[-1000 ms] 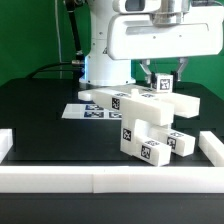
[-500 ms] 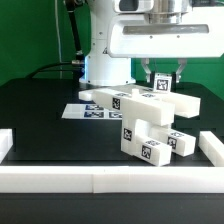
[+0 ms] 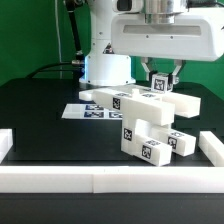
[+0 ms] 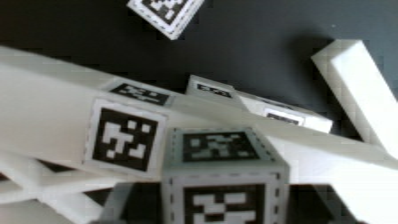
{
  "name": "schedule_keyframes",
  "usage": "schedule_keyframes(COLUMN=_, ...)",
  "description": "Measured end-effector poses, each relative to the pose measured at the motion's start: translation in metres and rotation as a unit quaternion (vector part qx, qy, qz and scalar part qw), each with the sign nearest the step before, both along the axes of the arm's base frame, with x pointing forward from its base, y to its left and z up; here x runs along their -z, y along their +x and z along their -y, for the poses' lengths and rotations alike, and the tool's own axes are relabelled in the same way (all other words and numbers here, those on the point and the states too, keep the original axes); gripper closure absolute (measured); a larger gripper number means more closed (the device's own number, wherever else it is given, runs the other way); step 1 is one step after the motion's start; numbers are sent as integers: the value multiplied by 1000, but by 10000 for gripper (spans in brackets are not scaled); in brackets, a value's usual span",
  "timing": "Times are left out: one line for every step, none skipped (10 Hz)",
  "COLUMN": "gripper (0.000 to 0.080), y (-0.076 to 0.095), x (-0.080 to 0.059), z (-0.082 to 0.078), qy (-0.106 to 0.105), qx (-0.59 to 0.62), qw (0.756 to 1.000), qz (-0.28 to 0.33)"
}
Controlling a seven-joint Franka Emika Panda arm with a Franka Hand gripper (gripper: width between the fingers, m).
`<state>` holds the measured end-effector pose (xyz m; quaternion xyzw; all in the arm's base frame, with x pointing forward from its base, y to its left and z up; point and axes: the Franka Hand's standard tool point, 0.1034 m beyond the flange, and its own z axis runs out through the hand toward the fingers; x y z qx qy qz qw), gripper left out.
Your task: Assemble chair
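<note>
Pincer | closed on tagged block | at top of chair

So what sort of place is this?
Probably a robotics lab bench: a robot arm stands over a black table, with tagged white chair blocks, a marker board and white border rails.

Exterior view: bright, even light from above, no hard shadows. White chair parts close to blown out, seams between blocks barely readable. Only soft shading on their undersides and a faint shadow on the black tabletop. Mild glare on the arm housing, top of frame. Low-res, a bit soft; top chair block shows a legible tag. Wrist view: very close, blurry, tags smeared at the edges, whites greyer, background plain black.
</note>
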<state>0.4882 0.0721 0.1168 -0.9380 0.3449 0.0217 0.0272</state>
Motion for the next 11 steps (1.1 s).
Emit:
schedule_keyframes(gripper=512, y=0, x=0, z=0, qy=0, qx=42, qw=999, qz=-3)
schedule_keyframes(gripper=512, y=0, x=0, z=-1, qy=3, qx=80, qw=997, qz=-5)
schedule_keyframes(gripper=512, y=0, x=0, z=-1, qy=3, qx=115, qw=993, qz=-8)
schedule_keyframes(gripper=512, y=0, x=1, z=-1, qy=7, qx=136, qw=991, qz=-8)
schedule_keyframes(gripper=512, y=0, x=1, z=-1, qy=10, qx=181, qw=983, qz=-10)
schedule_keyframes(gripper=512, y=0, x=1, z=-1, qy=10, qx=208, qw=978, qz=-12)
schedule_keyframes(gripper=512, y=0, x=1, z=-2, qy=10, qx=212, qw=977, qz=-12)
schedule_keyframes(gripper=512, y=0, x=1, z=-2, qy=10, qx=210, qw=978, qz=-12)
schedule_keyframes(gripper=337, y=0, x=1, z=-1, qy=9, qx=193, qw=981, qz=-11)
schedule_keyframes(gripper=217, y=0, x=1, z=-2, qy=10, qx=165, qw=986, qz=-11)
schedule_keyframes(gripper=217, y=-1, x=0, z=-5, qy=8, qx=158, qw=987, qz=-16)
